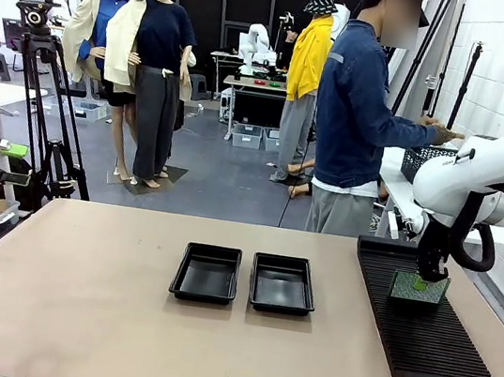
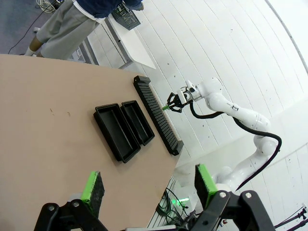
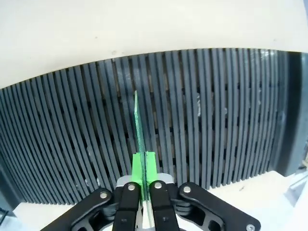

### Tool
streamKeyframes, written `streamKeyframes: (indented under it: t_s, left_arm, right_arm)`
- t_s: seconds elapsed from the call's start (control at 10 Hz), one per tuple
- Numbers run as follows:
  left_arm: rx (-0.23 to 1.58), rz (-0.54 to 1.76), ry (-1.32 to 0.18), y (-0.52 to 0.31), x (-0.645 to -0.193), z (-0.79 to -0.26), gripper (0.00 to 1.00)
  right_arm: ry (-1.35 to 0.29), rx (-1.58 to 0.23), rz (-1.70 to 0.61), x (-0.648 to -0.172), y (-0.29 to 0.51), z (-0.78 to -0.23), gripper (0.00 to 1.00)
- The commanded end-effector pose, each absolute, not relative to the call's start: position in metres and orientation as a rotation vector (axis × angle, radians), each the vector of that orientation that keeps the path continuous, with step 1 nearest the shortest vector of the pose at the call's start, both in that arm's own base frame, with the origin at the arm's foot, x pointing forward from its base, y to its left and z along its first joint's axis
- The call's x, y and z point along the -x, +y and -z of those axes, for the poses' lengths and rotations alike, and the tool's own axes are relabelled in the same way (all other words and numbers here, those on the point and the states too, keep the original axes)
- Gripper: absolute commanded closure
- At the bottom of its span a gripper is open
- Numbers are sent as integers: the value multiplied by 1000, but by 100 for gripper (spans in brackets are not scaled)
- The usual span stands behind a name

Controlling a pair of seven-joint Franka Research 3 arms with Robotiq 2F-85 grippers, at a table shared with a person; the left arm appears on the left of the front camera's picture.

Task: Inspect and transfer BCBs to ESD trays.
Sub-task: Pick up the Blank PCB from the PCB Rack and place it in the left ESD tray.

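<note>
The right end effector [image 1: 430, 275] is pressed together on the top edge of a BCB [image 1: 417, 289], which stands upright in a slot of the long black ribbed rack [image 1: 437, 349] at the table's [image 1: 65, 293] right side. In the right wrist view, its green pads [image 3: 137, 169] pinch the thin BCB [image 3: 137, 120] edge-on, with rack ribs [image 3: 216, 120] close on both sides. The left ESD tray [image 1: 210, 250] and right ESD tray [image 1: 286, 260] lie side by side mid-table, well apart from the rack. The left end effector [image 2: 149, 185] hangs spread wide above the table. Beyond the far edge, a person [image 1: 353, 118] faces right, one hand at a black basket [image 1: 424, 164].
</note>
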State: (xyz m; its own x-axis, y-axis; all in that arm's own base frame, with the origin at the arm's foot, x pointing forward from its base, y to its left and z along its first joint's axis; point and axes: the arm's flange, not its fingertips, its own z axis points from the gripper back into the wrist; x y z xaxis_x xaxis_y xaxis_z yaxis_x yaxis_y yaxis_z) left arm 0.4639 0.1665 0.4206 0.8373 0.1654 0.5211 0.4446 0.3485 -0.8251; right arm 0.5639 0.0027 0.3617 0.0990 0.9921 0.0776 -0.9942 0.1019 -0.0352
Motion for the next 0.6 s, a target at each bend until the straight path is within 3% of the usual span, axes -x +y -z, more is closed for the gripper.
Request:
streamKeyframes:
  t_s: [0.0, 0.5]
  left_arm:
    - [1221, 183, -582, 167, -464, -423, 0]
    - [1221, 183, -582, 167, -464, -423, 0]
  right_arm:
    - [-54, -9, -1461, -571, 3, -364, 100]
    - [-21, -20, -1457, -572, 1, -365, 100]
